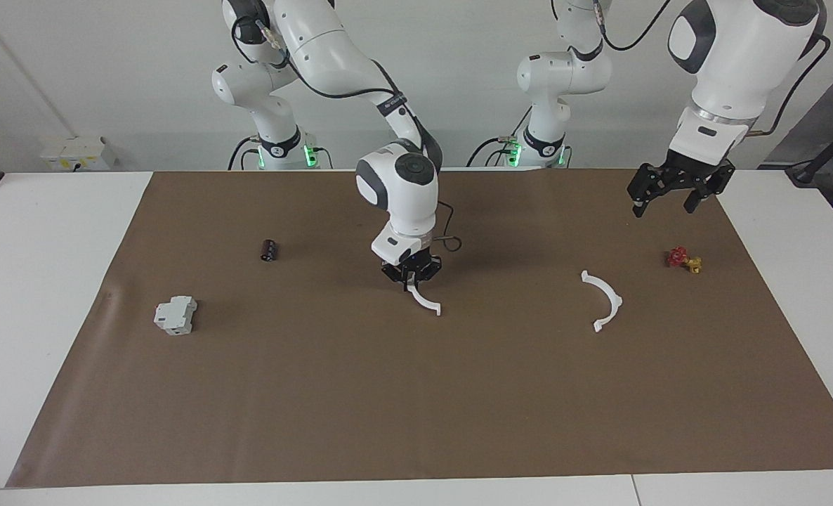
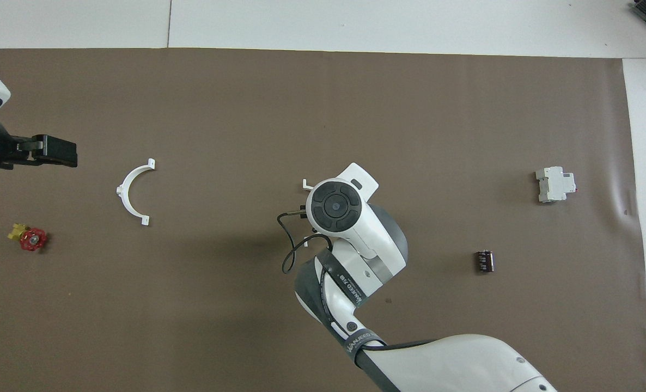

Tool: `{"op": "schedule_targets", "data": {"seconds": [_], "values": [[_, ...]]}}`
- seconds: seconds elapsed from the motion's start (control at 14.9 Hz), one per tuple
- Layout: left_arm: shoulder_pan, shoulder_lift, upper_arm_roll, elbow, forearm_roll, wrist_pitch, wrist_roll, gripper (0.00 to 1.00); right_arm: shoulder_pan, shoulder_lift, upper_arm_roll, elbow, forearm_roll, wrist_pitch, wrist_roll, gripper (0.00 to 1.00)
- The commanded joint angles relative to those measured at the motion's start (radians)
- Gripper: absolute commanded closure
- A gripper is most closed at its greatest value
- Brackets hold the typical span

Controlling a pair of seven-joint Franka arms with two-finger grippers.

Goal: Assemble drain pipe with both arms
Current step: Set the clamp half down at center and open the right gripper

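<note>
The right tool [image 1: 411,282] pinches one thin white half-ring [image 1: 427,302]; the left tool [image 1: 673,200] hangs open, empty.

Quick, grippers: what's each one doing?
Left gripper: open, empty, over the mat near the valve.
Right gripper: shut on a pipe half.

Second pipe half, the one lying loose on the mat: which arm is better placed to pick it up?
Probably the left. The left gripper hangs open near the loose pipe half, at its own end of the table. The right gripper is shut on the other pipe half over mid-table.
</note>
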Motion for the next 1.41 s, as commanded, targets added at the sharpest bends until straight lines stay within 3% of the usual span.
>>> {"op": "schedule_targets", "data": {"seconds": [0.0,0.47,0.54,0.61,0.87,1.08,1.35], "values": [[0.005,-0.027,0.002,-0.029,-0.015,0.005,0.01,0.0,0.003,-0.008,-0.004,-0.029,-0.014,0.031,0.007,1.0],[0.005,-0.029,0.002,-0.038,-0.015,0.01,0.002,0.0,0.004,-0.008,-0.004,-0.03,-0.016,0.032,0.083,1.0],[0.005,-0.032,0.002,-0.039,-0.015,0.011,0.002,0.0,0.004,-0.008,-0.004,-0.03,-0.016,0.046,0.081,0.45],[0.007,-0.033,0.002,-0.039,-0.015,0.011,0.004,0.0,0.006,-0.009,-0.004,-0.033,-0.014,0.049,0.083,0.01],[0.008,-0.033,0.002,-0.039,-0.015,0.013,-0.002,0.0,-0.021,-0.092,-0.016,-0.015,-0.013,-0.013,0.078,0.0],[0.004,-0.035,0.002,-0.049,-0.015,0.016,0.002,0.0,-0.153,-0.196,-0.018,0.017,-0.019,-0.091,0.005,0.0],[0.01,-0.042,0.001,-0.065,-0.014,0.024,0.015,0.0,-0.293,-0.271,-0.018,0.114,-0.017,-0.312,-0.175,0.0]]}}
